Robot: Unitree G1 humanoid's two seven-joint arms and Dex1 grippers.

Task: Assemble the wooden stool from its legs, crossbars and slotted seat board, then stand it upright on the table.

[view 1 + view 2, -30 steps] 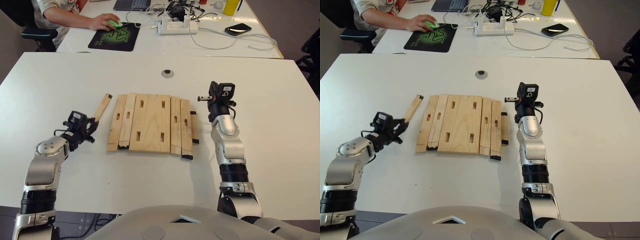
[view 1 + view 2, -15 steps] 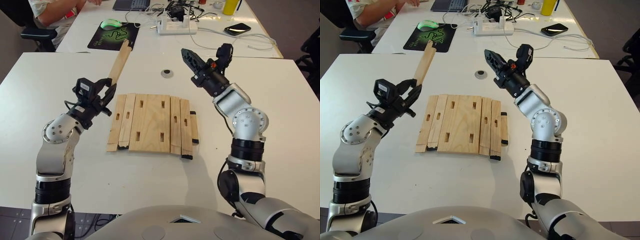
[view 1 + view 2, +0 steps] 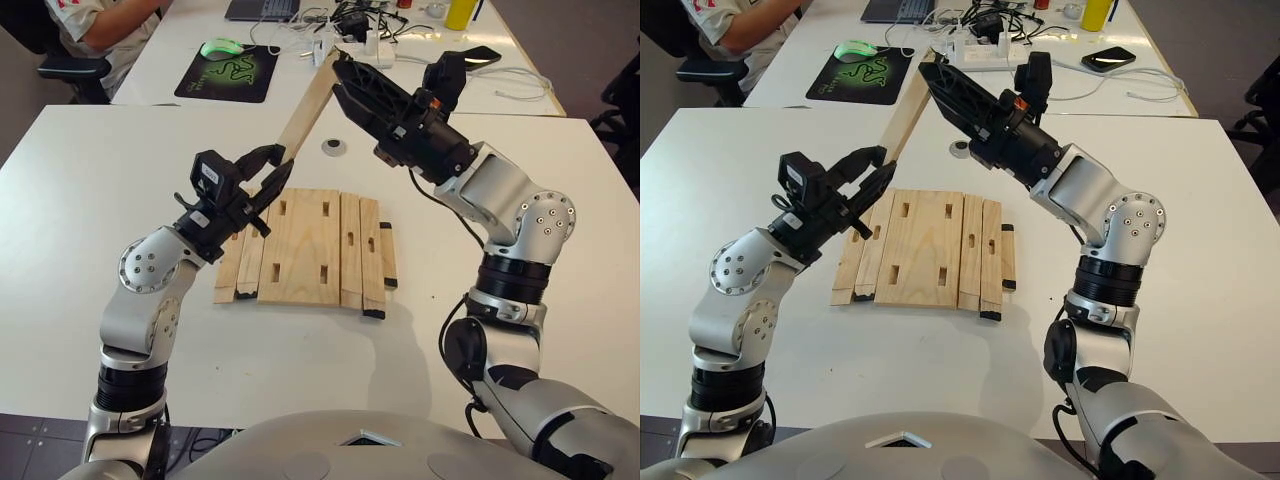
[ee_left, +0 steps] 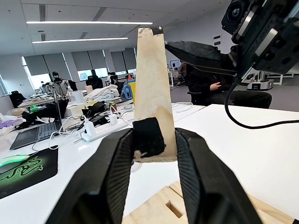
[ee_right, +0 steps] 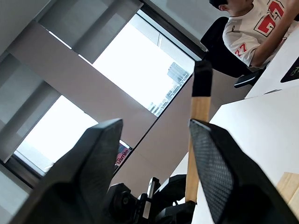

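Note:
My left gripper (image 3: 258, 183) is shut on the lower end of a wooden stool leg (image 3: 307, 103), held in the air and slanting up toward the far right. My right gripper (image 3: 342, 78) is open, raised beside the leg's dark-capped top end (image 5: 202, 74); whether it touches it I cannot tell. In the left wrist view the leg (image 4: 150, 84) stands between my left gripper's fingers (image 4: 114, 177). The slotted seat board (image 3: 305, 245) lies flat on the white table (image 3: 120, 170), with further legs and crossbars (image 3: 242, 245) laid along both its sides.
A round grommet (image 3: 335, 147) sits in the table behind the boards. The desk behind holds a mouse pad (image 3: 228, 72), a power strip (image 3: 360, 50) with cables and a phone (image 3: 478, 55).
My left arm has lifted the leg higher and carried it rightward over the boards. My right arm has swung left and up, bringing its open gripper to the leg's top end.

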